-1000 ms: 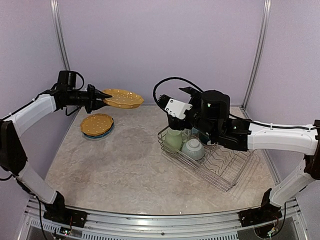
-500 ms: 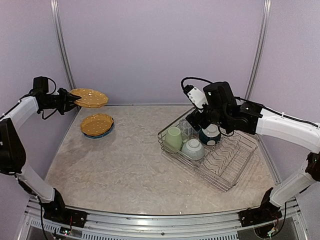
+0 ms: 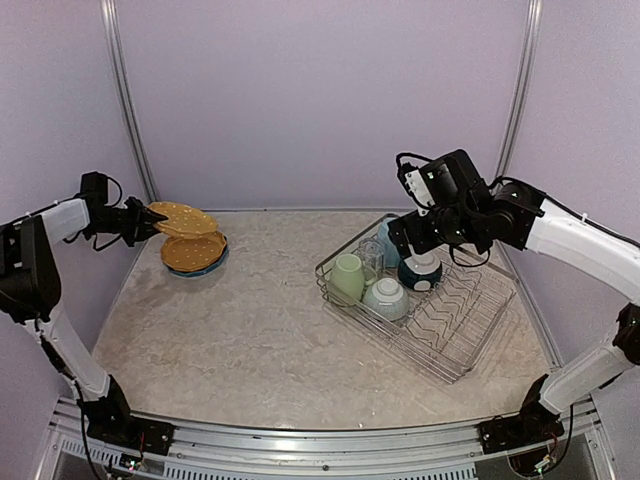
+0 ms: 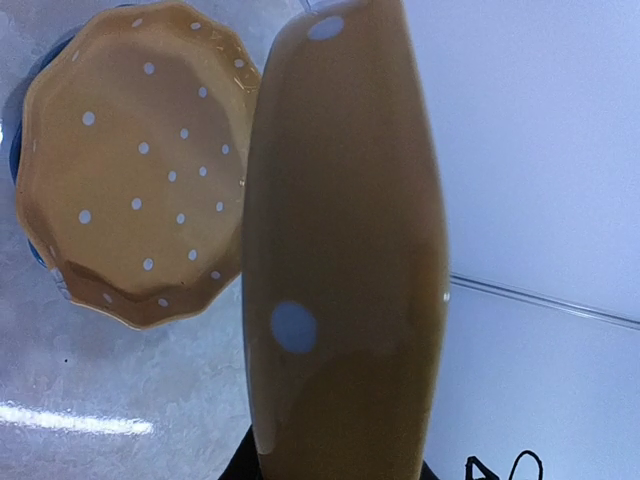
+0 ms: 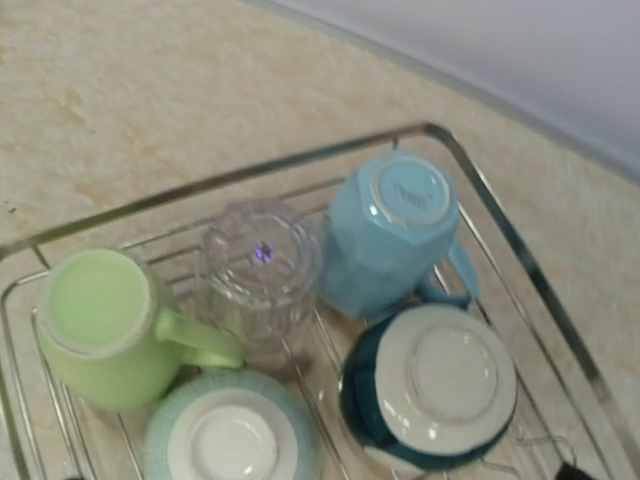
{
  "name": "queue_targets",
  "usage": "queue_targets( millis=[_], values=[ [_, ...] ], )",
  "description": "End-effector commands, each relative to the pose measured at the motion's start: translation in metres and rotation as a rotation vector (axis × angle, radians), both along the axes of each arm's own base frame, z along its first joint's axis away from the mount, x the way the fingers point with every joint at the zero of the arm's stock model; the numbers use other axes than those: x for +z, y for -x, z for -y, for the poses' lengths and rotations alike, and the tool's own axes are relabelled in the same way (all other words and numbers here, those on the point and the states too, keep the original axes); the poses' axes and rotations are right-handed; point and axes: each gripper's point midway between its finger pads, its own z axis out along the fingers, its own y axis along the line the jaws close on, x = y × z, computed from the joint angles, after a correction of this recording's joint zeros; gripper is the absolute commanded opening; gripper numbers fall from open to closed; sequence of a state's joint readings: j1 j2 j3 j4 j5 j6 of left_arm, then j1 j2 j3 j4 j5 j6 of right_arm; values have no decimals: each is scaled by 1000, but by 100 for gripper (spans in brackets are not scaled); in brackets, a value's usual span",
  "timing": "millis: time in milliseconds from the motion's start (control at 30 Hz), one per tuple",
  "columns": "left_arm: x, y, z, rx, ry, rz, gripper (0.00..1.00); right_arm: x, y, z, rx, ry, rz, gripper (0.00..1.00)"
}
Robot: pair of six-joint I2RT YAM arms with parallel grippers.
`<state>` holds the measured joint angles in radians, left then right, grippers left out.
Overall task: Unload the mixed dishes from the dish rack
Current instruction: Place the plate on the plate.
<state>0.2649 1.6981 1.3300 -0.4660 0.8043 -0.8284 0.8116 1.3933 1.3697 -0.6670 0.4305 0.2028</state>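
My left gripper [image 3: 150, 215] is shut on the rim of a yellow plate [image 3: 183, 219] [image 4: 340, 250], held tilted just above a second yellow plate [image 3: 195, 252] [image 4: 140, 170]. That one lies on a blue plate [image 3: 207, 268]. The dish rack [image 3: 460, 330] [image 5: 300, 160] holds a pale green mug [image 3: 347, 277] [image 5: 100, 330], a clear glass [image 3: 370, 255] [image 5: 262, 270], a light blue mug [image 5: 390, 235], a teal bowl [image 3: 386, 297] [image 5: 230, 430] and a dark-blue bowl [image 3: 420, 270] [image 5: 430, 385], all upside down. My right gripper [image 3: 402, 240] hovers open above the rack's back corner, holding nothing.
The plate stack sits at the table's far left, close to the left wall and a metal post [image 3: 125, 100]. The rack's near half is bare zigzag wire [image 3: 445, 320]. Marbled tabletop [image 3: 260, 320] lies between the stack and the rack.
My left arm carried the yellow plate leftward, then brought it down over the plate stack. My right arm sank and pulled back to the right, away from the mugs.
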Motion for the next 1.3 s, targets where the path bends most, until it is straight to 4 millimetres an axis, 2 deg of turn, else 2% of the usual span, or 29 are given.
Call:
queue_targets(
  millis=[0,133,333,433,700,900,1100,1267],
  values=[
    [11,-8,-4,-48,18,103,0,-5,-9,11,-129,-24,-61,100],
    [-10,-11,-5,-47,38,43,0,3,-24,10,-226,-73,-72,100],
    [-30,-14,-9,-41,25,0,0,11,-37,-18,-168,-170,-63,100],
    [-37,-15,-8,-46,32,-15,1,10,-38,-27,-102,-180,-33,100],
    [-51,-19,-9,-45,44,-48,5,6,-27,-31,-3,-151,-37,100],
    [-61,-20,-8,-48,14,-97,22,7,-26,-29,-1,-145,-25,100],
    [-58,-16,-13,-45,-119,-132,45,-1,-27,-29,-4,-126,-39,100],
    [-55,-14,-15,-45,-180,-146,57,-3,-28,-28,-11,-113,-41,100]
  ],
)
